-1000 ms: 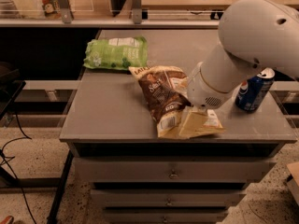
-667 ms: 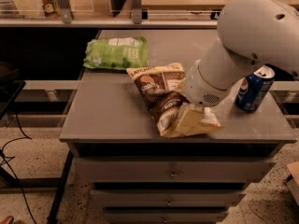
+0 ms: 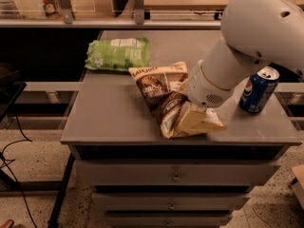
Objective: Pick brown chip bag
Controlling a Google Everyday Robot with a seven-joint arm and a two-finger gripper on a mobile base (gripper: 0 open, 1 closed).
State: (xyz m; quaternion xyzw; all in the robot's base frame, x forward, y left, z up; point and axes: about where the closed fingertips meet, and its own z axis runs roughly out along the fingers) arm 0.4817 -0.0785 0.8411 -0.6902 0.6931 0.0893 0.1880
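One claw [image 3: 194, 109] at brown chip bag [image 3: 164, 96] — near front table edge [image 3: 180, 137].

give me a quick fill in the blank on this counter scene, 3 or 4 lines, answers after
1. The snack bag at the back of the counter is ____ in colour.
2. The blue soda can stands to the ____ of the brown chip bag.
3. The arm's tool sits over the ____ chip bag.
4. Under the countertop are ____ with small round knobs.

Answers: green; right; brown; drawers

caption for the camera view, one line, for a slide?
Gripper down at the brown chip bag on the gray cabinet top, arm hiding its fingers.
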